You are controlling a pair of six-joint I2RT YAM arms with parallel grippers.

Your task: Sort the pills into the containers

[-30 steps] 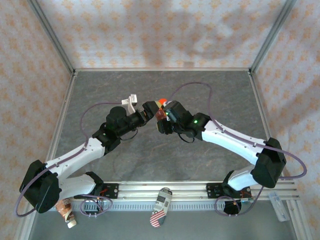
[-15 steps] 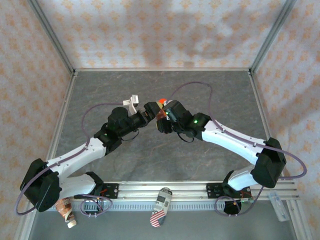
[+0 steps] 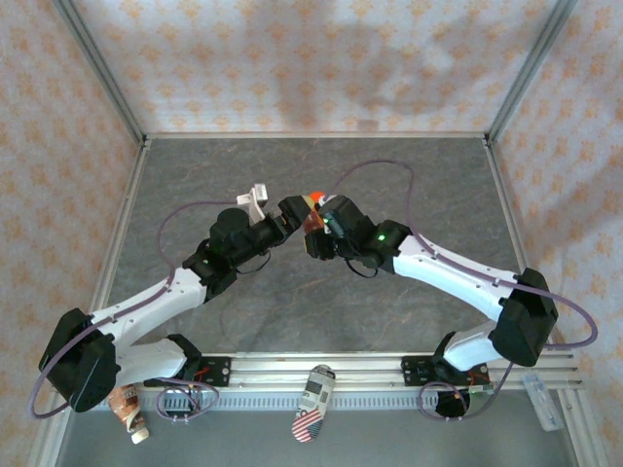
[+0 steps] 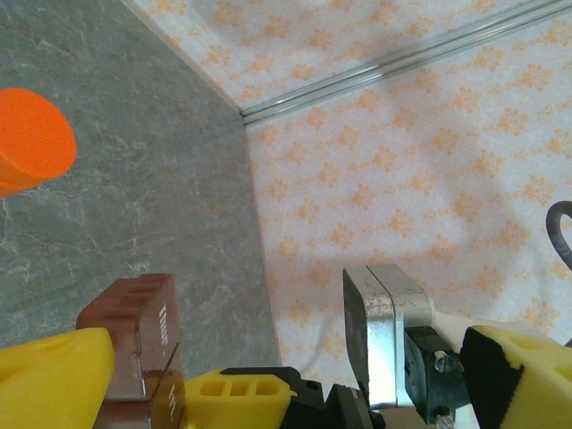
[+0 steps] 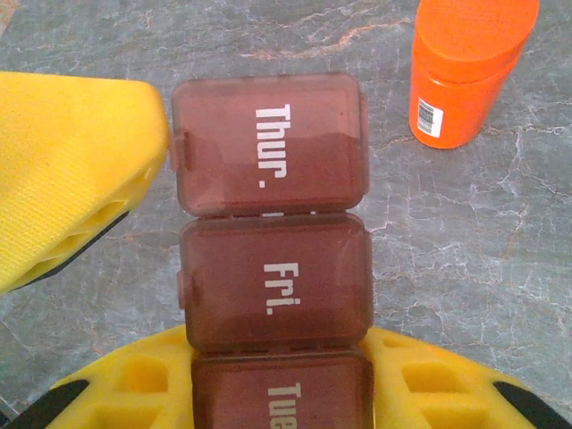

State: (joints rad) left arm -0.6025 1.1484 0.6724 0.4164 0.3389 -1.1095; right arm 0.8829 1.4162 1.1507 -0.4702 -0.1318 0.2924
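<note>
My right pincer [image 5: 277, 393] is clamped on the container [image 5: 273, 223], a dark red-brown strip of lidded compartments. My yellow fingers [image 5: 429, 384] press on either side of the end marked Tue. The Fri. and Thur. compartments stick out ahead of them, with their lids down. My left pincer [image 4: 286, 366] stands wide apart. One of its fingers sits right at the side of the Thur. compartment, so close that I cannot tell whether it touches, and the other is well off to the far side. The orange bottle [image 5: 469, 67] stands upright on the grey table [image 5: 500, 268], just past the container's outer end and off to its right.
</note>
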